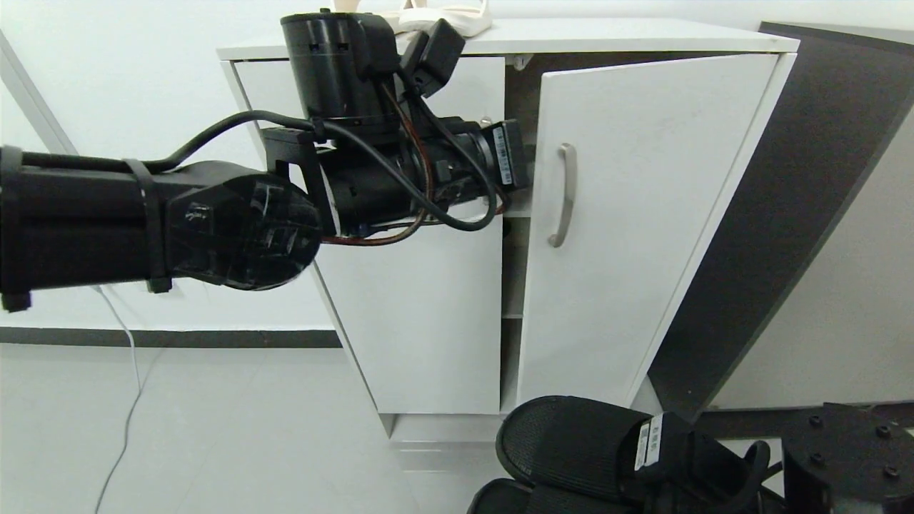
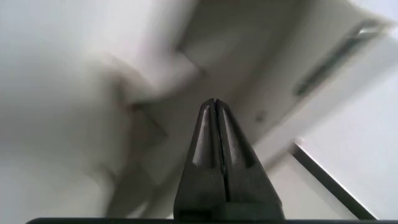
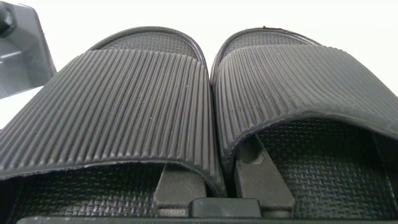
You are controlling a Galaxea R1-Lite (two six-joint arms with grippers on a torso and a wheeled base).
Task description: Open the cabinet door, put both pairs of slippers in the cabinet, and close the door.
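At the barely ajar cabinet door (image 1: 643,214), your left gripper (image 2: 216,121) sits fingers together, your right gripper (image 3: 216,180) clamps the black slippers (image 1: 571,442) at near right, and the pale slippers (image 1: 450,18) wait on top; nothing's stowed.

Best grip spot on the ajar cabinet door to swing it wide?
The vertical bar handle, mid-span, approached from the front, pinching across its width. It stands off the door near the free edge, so leverage is likely best there.
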